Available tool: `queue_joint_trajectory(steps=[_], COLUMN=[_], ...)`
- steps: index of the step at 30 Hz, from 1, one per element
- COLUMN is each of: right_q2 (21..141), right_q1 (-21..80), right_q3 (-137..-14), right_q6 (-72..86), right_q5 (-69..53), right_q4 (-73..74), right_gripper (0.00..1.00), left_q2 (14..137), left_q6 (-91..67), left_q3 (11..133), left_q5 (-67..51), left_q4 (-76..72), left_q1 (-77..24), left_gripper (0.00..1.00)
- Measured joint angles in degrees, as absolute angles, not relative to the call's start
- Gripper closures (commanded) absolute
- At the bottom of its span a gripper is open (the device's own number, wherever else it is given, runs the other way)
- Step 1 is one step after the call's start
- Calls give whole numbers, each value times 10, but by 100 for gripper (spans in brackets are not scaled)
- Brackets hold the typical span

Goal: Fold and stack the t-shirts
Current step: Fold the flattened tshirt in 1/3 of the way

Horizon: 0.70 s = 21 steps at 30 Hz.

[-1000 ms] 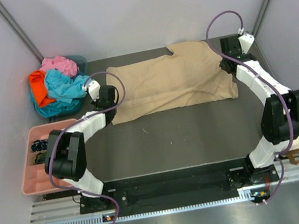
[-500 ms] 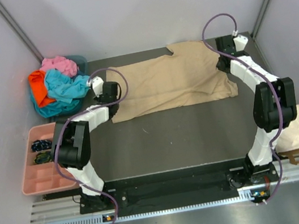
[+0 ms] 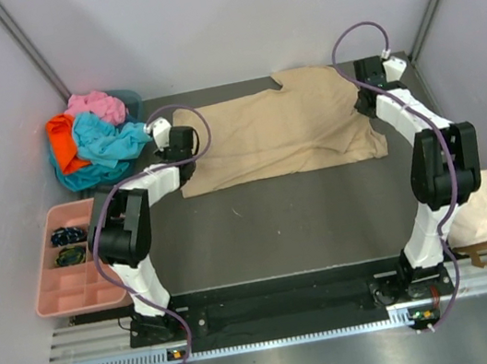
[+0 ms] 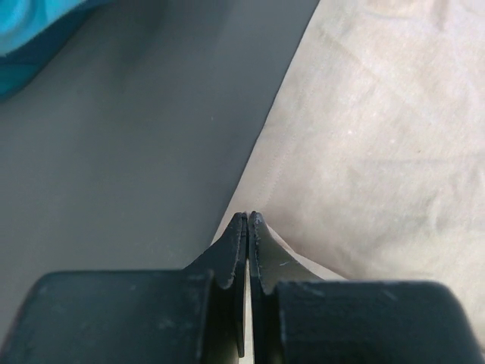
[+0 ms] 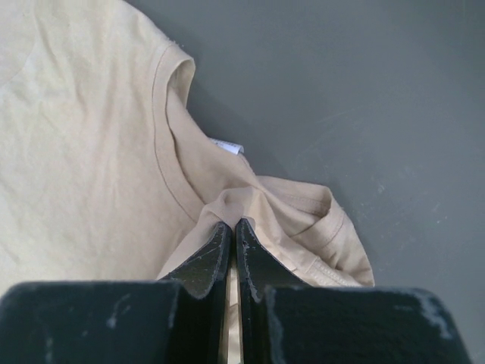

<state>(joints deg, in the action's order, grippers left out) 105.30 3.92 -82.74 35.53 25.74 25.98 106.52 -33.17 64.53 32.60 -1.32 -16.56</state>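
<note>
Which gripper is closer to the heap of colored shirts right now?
Left. The left gripper, shut on the tan shirt's edge, sits just beside the pile; the right gripper pinches the shirt's opposite end, the whole shirt between it and the pile.

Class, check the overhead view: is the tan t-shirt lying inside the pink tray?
No, the tan t-shirt lies spread on the table, apart from the pink tray.

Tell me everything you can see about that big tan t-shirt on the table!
The tan t-shirt looks like soft cotton. It is wrinkled and lies spread flat and sideways on the dark table, hem left, collar right. A ribbed neckline with a small white label shows. The left gripper pinches its hem corner with jaws shut; the right gripper pinches bunched cloth near the collar.
</note>
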Motion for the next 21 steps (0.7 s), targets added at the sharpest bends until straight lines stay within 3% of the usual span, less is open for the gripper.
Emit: queue_joint_trajectory(steps=[21], right_q2=[1120], right_q1=[28], right_q3=[-897], right_q6=[349], right_q5=[243], right_q4=[263], right_gripper=[100], left_q2=[1086], left_q6=[-328], left_q3=[655], left_q5=[343], left_q4=[-13], left_q1=[-154], left_gripper=[99])
